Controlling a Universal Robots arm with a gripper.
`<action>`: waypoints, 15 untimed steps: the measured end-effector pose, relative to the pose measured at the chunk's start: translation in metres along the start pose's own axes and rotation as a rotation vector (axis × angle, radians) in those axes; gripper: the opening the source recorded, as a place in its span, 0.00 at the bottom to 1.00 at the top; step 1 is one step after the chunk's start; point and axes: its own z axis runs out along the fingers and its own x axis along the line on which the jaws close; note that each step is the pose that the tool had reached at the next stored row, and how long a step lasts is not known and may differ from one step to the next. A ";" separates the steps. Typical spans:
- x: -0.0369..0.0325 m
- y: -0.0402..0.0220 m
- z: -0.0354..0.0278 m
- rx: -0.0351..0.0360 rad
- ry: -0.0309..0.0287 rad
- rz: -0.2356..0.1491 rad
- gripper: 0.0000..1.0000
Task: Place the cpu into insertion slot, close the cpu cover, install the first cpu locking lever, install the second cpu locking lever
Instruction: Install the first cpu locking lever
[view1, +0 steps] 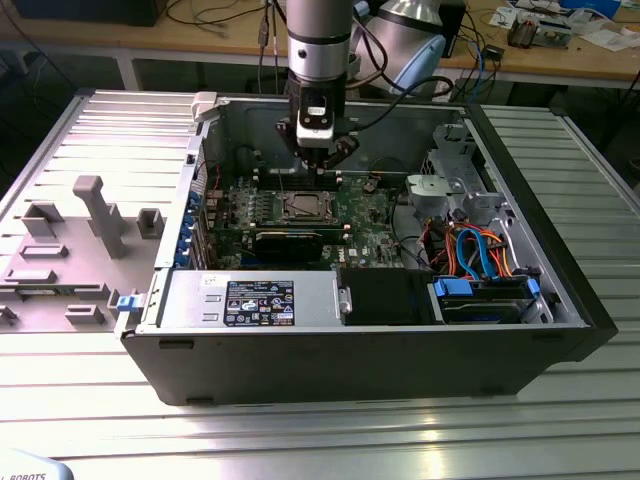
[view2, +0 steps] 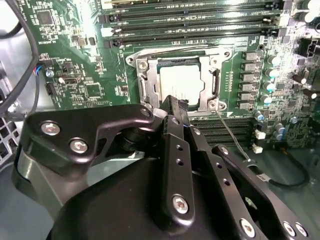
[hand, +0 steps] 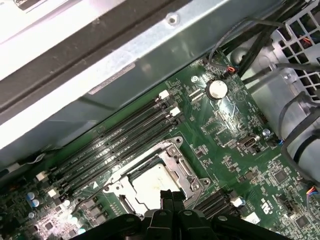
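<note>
cpu (view2: 179, 82) seated in slot (view2: 137, 65), cover (view2: 212, 85) looks down over it. Claw (view2: 177, 106) closed, empty, tips just beside the slot corner where a loose lever (view2: 234, 135) sticks out. Reads as the lever step: press down with closed tips, then sideways under its hook, slow, no slipping.

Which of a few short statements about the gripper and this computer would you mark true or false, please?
1. The gripper hangs over the green motherboard. True.
2. The insertion slot has a pale centre framed in silvery metal. True.
3. The gripper grips the black expansion card. False: the card sits on the board, apart from the gripper.
4. The computer case is closed. False: its side is open, facing up.
</note>
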 end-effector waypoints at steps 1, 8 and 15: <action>0.0000 -0.0001 -0.0001 -0.0012 -0.0002 -0.029 0.11; 0.0000 -0.0001 -0.0001 -0.0105 -0.0011 -0.207 0.11; 0.0005 -0.0004 -0.0001 -0.0160 -0.0017 -0.311 0.11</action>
